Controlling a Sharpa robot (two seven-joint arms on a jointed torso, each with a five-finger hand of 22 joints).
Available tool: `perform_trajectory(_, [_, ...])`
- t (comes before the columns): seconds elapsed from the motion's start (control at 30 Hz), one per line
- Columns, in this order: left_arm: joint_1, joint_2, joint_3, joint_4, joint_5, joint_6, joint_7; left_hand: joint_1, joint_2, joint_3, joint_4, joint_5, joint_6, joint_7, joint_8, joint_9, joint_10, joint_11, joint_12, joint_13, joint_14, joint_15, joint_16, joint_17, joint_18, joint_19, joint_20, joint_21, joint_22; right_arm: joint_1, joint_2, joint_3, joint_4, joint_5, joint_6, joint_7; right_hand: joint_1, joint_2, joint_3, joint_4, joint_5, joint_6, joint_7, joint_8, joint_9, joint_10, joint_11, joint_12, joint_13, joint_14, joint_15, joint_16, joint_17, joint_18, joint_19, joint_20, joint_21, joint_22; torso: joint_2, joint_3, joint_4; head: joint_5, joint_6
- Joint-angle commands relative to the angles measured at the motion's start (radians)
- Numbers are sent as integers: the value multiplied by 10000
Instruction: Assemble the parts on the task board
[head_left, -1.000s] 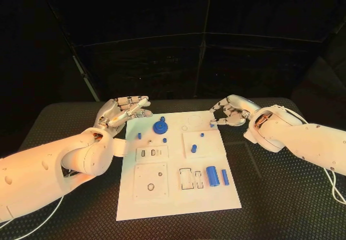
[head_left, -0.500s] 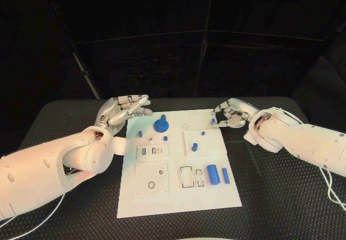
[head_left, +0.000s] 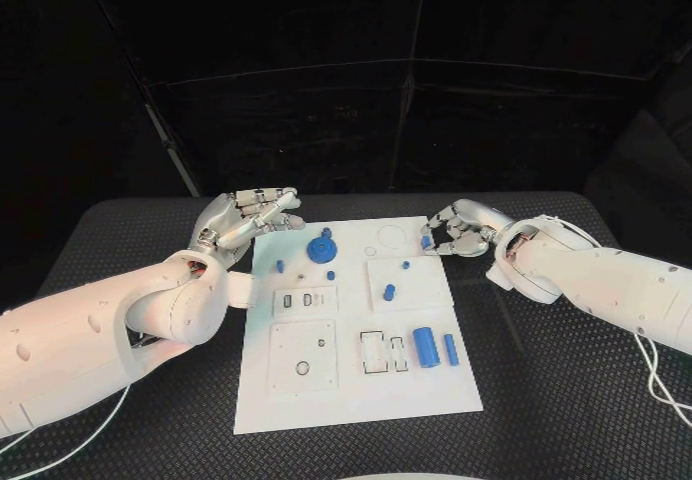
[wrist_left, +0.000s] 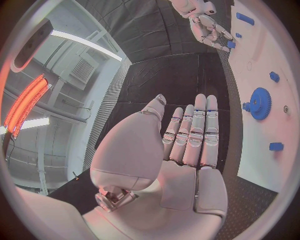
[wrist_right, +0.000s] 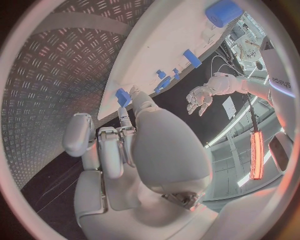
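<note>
The white task board (head_left: 353, 400) lies in the middle of the table. On it are a blue gear (head_left: 322, 250), a blue cylinder (head_left: 426, 346), a blue bar (head_left: 450, 350) and several small blue parts, among them a peg (head_left: 388, 293). My right hand (head_left: 462, 230) is at the board's far right corner with its fingers curled, and pinches a small blue part (head_left: 428, 241) at its fingertips (wrist_right: 134, 94); the same small blue part (wrist_right: 123, 96) is just over the board's edge. My left hand (head_left: 248, 217) hovers beside the far left corner, fingers straight and apart, holding nothing.
Empty slots and outlines (head_left: 381, 355) mark the near half of the board. Black ribbed matting (head_left: 562, 380) surrounds the board on all sides. A white cable (head_left: 656, 370) hangs from my right arm.
My right hand has stayed at the far right corner with only a slight shift, and the blue part now shows at its fingertips. The left hand has not moved.
</note>
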Motion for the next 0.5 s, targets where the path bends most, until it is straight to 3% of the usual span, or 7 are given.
perform_trajectory(0.03, [11, 16, 11, -2, -46, 113, 60, 75, -21, -6, -57, -60, 70, -23, -41, -1, 17, -7, -50, 2, -90, 5, -65, 15, 103, -89, -5, -55, -12, 12, 66, 6, -59, -58, 166, 85, 16, 179, 45, -91, -107, 176, -3, 93, 20, 326, 87, 4, 1654, 967, 57, 25, 2308, -9, 21, 69, -16, 29, -3, 7, -1, 11, -8])
perform_trajectory(0.2, [11, 25, 11, -10, -46, 114, 58, 84, -20, -7, -68, -60, 76, -26, -46, -2, 26, -8, -53, 2, -89, 5, -71, 20, 105, -94, -4, -56, -13, 12, 154, 6, -174, -93, 207, 78, 76, 423, 182, -198, -394, 501, 5, 168, 32, 350, 91, 33, 1688, 978, 62, 42, 2354, -17, 50, 71, 7, 77, -1, 5, 0, -4, -23])
perform_trajectory(0.5, [11, 30, 11, -14, -46, 114, 54, 84, -20, -7, -68, -60, 76, -26, -46, -2, 26, -8, -53, 2, -89, 5, -71, 20, 105, -94, -4, -56, -13, 11, 225, 6, -261, -153, 201, 57, 106, 623, 337, -297, -425, 900, -85, 255, 44, 391, 21, 79, 1742, 989, 11, 59, 2405, -26, 87, 40, 39, 143, -4, 6, -1, -3, -44])
